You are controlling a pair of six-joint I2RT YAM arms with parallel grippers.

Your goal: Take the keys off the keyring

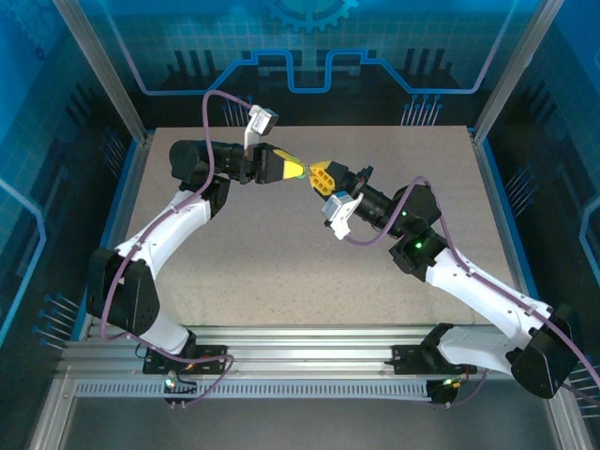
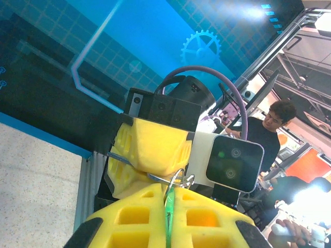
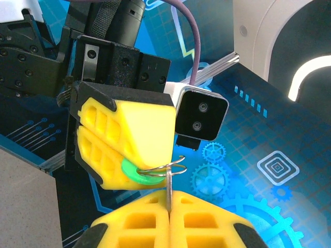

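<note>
While both arms are raised above the table, the two grippers meet tip to tip in the air over its far part. The left gripper comes from the left and the right gripper from the right, and their yellow tips are just beside each other.

The left gripper has its fingers pressed together on the keyring, the small green tag. In the right wrist view, a rounded end of the tag sticks out at the fingertips, and the rest is hidden between the pads. In the left wrist view the tag is seen on its edge, as a thin green line in the seam between the two yellow fingers.

The right gripper is pressed together too, and it pinches the key. The thin grey shank stands up out of the seam between its fingers, and the looped wire ring of the keyring is just above the fingertips. A wire of this ring runs across to the green tag and touches its free end, so key and tag are joined. I cannot tell if the wire passes through a hole in the tag.

Both things are held in the air between the grippers, well above the table surface.
</note>
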